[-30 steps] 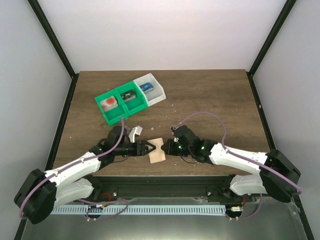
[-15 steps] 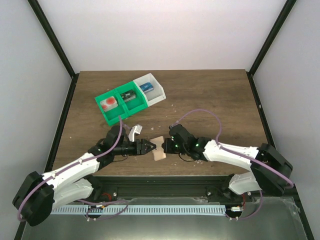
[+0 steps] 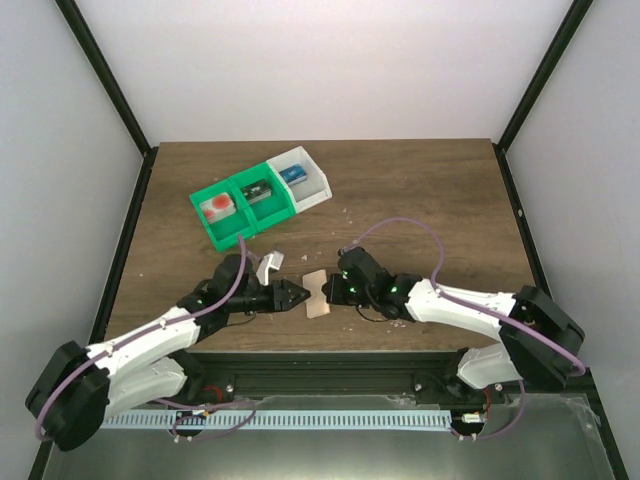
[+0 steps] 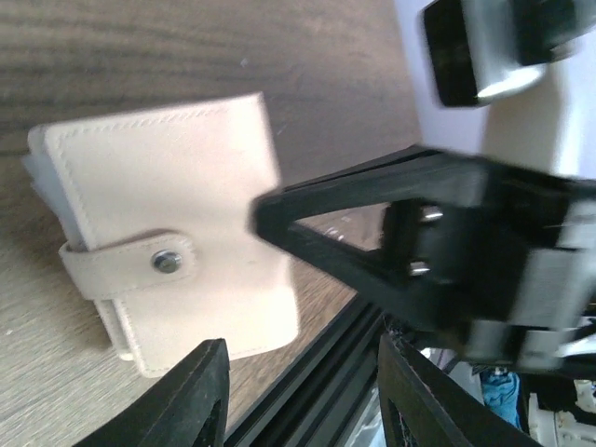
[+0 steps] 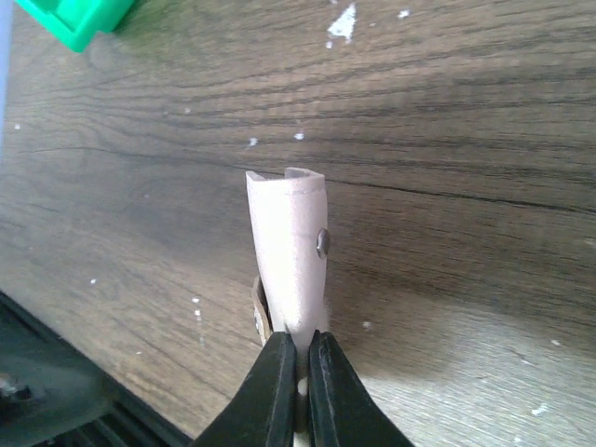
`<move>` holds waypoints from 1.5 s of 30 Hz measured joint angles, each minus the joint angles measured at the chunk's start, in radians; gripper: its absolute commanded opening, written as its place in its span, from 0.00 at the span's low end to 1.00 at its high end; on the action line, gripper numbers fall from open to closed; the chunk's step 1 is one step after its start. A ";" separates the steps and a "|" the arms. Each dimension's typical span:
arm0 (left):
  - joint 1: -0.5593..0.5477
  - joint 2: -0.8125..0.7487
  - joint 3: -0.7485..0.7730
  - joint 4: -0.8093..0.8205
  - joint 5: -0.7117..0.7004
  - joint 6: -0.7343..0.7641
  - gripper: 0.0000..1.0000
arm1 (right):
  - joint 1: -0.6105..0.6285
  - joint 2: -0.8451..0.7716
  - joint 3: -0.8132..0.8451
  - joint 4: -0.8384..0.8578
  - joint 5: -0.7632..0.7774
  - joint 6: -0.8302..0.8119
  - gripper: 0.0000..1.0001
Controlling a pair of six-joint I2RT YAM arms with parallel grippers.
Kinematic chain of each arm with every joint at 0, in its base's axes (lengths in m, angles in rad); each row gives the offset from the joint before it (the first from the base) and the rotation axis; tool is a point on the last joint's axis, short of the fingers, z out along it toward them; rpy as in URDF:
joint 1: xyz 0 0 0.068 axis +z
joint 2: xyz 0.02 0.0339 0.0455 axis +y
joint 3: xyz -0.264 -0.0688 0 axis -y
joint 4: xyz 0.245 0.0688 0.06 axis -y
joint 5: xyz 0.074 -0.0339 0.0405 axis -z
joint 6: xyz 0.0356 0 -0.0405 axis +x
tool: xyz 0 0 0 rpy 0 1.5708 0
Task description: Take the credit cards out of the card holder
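At six o'clock on the table [image 3: 420, 200], the light, pliable card holder [image 3: 316, 294] is pinched by the right hand [image 3: 333, 291], with the half-open, empty left hand [image 3: 296, 294] at its nine o'clock; the slick credit cards [image 4: 37, 186] are judged best taken edgewise.

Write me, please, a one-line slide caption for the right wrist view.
Right tool pinched shut on one end of the card holder, seen edge-on with the wooden table behind it.

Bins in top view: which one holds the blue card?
The white bin at the row's right end, holding the blue card. The two green bins hold a red-orange item and a dark item.
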 measured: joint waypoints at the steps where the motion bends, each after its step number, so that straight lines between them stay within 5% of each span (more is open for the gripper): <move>1: 0.000 0.018 -0.007 0.008 0.005 0.000 0.49 | 0.000 -0.002 0.000 0.009 -0.009 0.004 0.01; 10: 0.000 0.166 -0.032 0.058 0.040 0.034 0.48 | 0.000 -0.053 -0.012 0.124 -0.117 0.029 0.00; 28: -0.005 0.196 -0.016 0.043 0.025 0.088 0.45 | -0.009 -0.088 -0.076 0.183 -0.195 0.014 0.01; 39: -0.008 0.206 -0.014 0.026 0.006 0.125 0.24 | -0.011 -0.065 -0.077 0.195 -0.227 -0.001 0.01; 45: -0.010 0.207 -0.011 0.019 0.000 0.137 0.01 | -0.011 -0.065 -0.080 0.193 -0.236 -0.010 0.00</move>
